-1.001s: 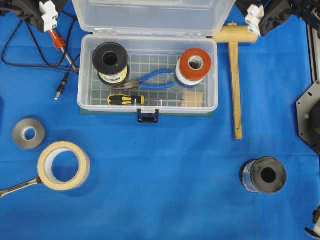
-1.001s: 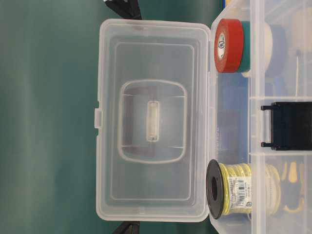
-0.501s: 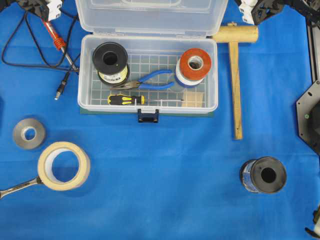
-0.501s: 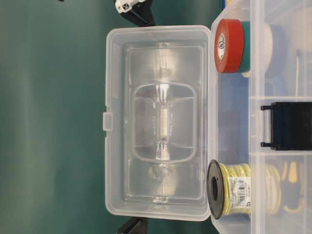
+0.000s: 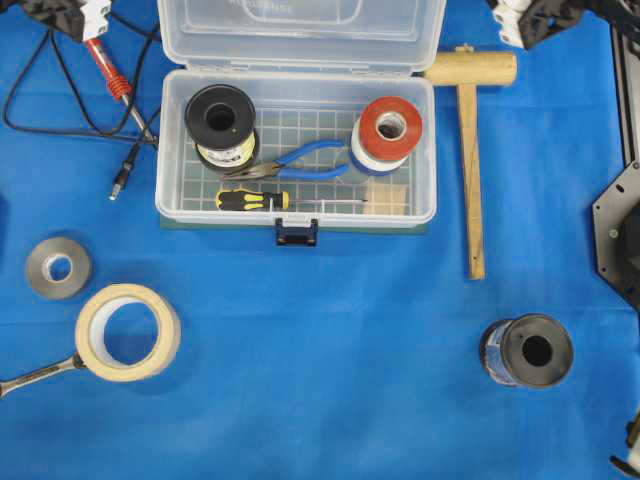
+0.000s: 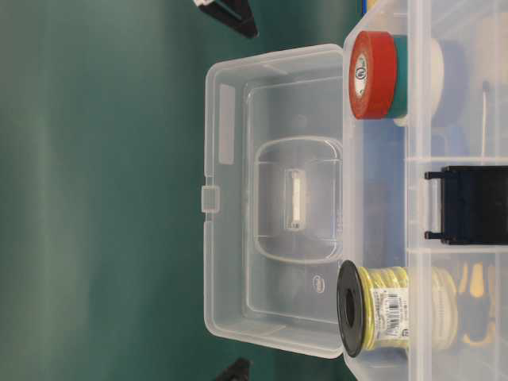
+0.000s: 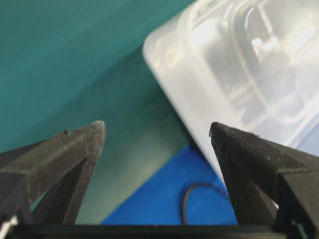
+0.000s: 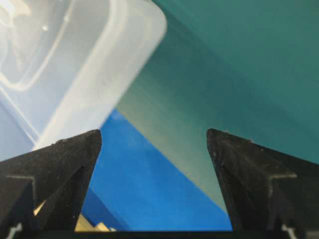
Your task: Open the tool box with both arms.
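The tool box (image 5: pixel 298 217) is a clear plastic case with a dark blue latch (image 5: pixel 297 233) at its front, and it stands open. Its lid (image 5: pixel 300 35) leans back behind the hinge; in the table-level view the lid (image 6: pixel 274 198) is seen from inside. A wire spool (image 5: pixel 221 122), blue pliers (image 5: pixel 305 160), a screwdriver (image 5: pixel 255 199) and a red tape roll (image 5: pixel 390 128) lie inside. My left gripper (image 7: pixel 155 127) is open beside the lid's left corner, touching nothing. My right gripper (image 8: pixel 153 133) is open off the lid's right corner, also empty. Overhead, the left gripper (image 5: pixel 72 12) and right gripper (image 5: pixel 528 15) sit at the far corners.
A wooden mallet (image 5: pixel 470 130) lies right of the box. A red soldering iron (image 5: pixel 110 78) and its black cable (image 5: pixel 60 100) lie left of it. Nearer the front are a grey tape roll (image 5: pixel 58 267), a masking tape roll (image 5: pixel 128 330), a wrench (image 5: pixel 35 373) and a black spool (image 5: pixel 527 350).
The lid has swung further back past upright. Both grippers have drawn away from it toward the far corners, staying open.
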Controlling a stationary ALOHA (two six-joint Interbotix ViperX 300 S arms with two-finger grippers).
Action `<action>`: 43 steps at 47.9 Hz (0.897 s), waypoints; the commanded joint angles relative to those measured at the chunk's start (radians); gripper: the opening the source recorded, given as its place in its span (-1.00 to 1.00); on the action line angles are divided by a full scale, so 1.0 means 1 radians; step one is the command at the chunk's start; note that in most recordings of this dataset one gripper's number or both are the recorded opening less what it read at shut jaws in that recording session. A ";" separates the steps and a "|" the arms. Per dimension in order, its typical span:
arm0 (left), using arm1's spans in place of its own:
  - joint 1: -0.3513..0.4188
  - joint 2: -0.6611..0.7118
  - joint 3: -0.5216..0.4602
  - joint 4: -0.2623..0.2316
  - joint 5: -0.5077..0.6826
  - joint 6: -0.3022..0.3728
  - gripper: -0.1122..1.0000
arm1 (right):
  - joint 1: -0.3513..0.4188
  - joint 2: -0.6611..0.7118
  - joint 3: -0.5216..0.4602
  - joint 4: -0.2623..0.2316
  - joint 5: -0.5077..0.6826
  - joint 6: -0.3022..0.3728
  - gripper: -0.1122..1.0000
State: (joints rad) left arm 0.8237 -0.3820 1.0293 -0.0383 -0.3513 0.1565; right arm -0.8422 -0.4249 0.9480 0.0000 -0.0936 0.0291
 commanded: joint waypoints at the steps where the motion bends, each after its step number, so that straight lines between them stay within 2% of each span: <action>1: 0.017 -0.044 0.009 0.002 0.002 -0.002 0.83 | -0.015 -0.052 0.012 -0.002 0.012 0.002 0.73; 13: 0.034 -0.117 0.063 0.002 0.005 -0.002 0.83 | -0.032 -0.150 0.061 -0.002 0.058 0.002 0.73; 26: 0.015 -0.126 0.069 0.002 0.015 -0.015 0.83 | -0.021 -0.163 0.067 0.005 0.066 0.012 0.73; 34: -0.057 -0.155 0.089 0.002 0.057 -0.026 0.83 | 0.057 -0.175 0.074 0.012 0.094 0.014 0.73; 43: -0.198 -0.218 0.123 0.002 0.127 -0.026 0.83 | 0.229 -0.219 0.094 0.023 0.138 0.017 0.73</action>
State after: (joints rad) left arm 0.6842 -0.5676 1.1505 -0.0383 -0.2439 0.1319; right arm -0.6673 -0.6228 1.0462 0.0169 0.0368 0.0445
